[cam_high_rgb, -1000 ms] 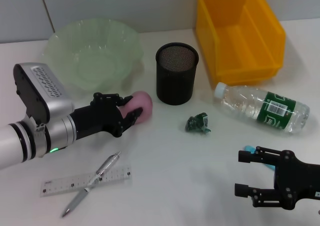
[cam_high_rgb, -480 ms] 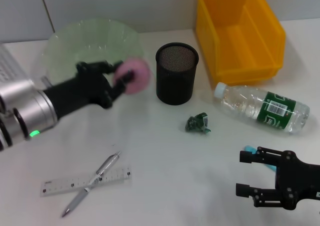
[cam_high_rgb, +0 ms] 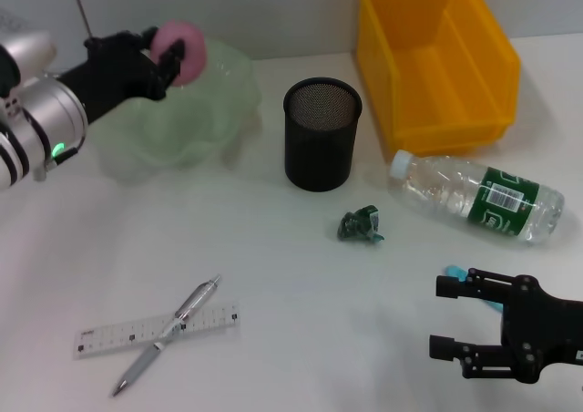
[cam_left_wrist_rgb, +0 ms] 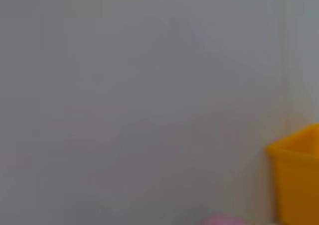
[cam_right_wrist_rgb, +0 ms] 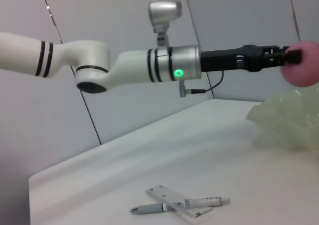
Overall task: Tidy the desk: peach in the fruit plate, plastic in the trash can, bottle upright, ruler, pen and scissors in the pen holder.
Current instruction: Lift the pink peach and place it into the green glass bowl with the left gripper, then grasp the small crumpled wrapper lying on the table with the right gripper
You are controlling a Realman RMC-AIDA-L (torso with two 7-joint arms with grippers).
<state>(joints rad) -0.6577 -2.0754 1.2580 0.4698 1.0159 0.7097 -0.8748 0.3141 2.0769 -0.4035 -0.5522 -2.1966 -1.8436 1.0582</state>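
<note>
One peach clenched in left gripper, held above plate at ten o'clock, ready to drop; right gripper spread, idle at five.

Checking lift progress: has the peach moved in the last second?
Yes. The left hand carried the peach from the table beside the pen holder up and back, over the fruit plate.
</note>
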